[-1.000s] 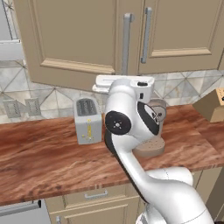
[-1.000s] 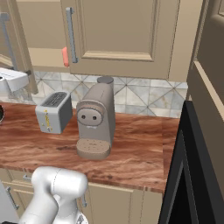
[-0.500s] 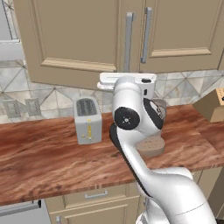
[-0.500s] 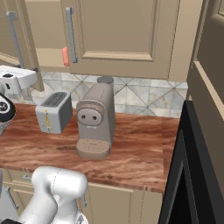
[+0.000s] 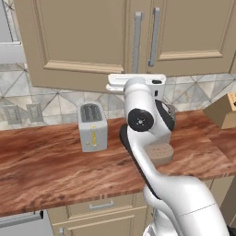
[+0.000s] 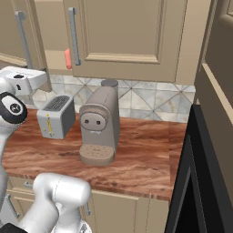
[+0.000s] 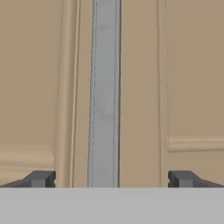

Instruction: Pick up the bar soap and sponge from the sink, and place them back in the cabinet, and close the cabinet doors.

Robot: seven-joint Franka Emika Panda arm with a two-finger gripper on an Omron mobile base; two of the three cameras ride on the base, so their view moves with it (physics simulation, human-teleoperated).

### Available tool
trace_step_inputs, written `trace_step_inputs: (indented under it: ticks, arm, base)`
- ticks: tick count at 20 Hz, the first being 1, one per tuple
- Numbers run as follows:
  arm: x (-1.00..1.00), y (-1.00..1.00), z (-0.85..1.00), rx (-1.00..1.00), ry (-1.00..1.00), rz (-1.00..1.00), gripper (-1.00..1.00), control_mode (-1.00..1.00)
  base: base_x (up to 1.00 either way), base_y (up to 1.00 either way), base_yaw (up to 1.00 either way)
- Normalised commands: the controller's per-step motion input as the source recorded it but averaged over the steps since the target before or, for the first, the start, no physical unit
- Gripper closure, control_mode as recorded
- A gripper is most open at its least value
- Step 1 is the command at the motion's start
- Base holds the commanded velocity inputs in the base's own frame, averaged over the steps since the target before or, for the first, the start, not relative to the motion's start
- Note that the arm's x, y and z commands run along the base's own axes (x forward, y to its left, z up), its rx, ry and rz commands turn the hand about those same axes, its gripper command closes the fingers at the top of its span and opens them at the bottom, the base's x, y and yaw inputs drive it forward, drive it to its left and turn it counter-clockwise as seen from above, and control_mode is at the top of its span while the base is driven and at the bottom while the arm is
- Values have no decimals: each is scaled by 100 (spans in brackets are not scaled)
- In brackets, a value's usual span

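Note:
My gripper (image 7: pixel 111 179) is open, and a vertical silver bar handle (image 7: pixel 105 92) of the cabinet doors (image 5: pixel 73 41) stands between its fingertips (image 7: pixel 41 178), which do not touch it. My white hand (image 5: pixel 136 83) is raised against the lower part of the tan cabinet (image 6: pixel 132 32). In the right base view the left door (image 6: pixel 25 27) stands slightly ajar. A salmon-pink bar soap (image 6: pixel 67 58) shows inside the cabinet through the gap between the doors. The sponge and the sink are out of view.
Below the cabinet runs a wooden counter (image 5: pixel 46 156). On it stand a silver toaster (image 5: pixel 93 126), a beige coffee machine (image 6: pixel 100 123) and a knife block (image 5: pixel 225 110) at the far right. A dark tall appliance (image 6: pixel 200 182) borders the counter on the right.
My hand has crept a little right and up along the cabinet front. The ajar left door has swung slightly toward the gap. The gripper stays open.

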Motion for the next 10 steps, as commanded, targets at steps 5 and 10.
trace_step_inputs:
  ticks: [5,10]
  arm:
    - [36,0,-1,0,0,0,-100,-100]
    - [35,0,0,0,0,0,-100,-100]
  base:
    - [0,0,0]
    - [0,0,0]
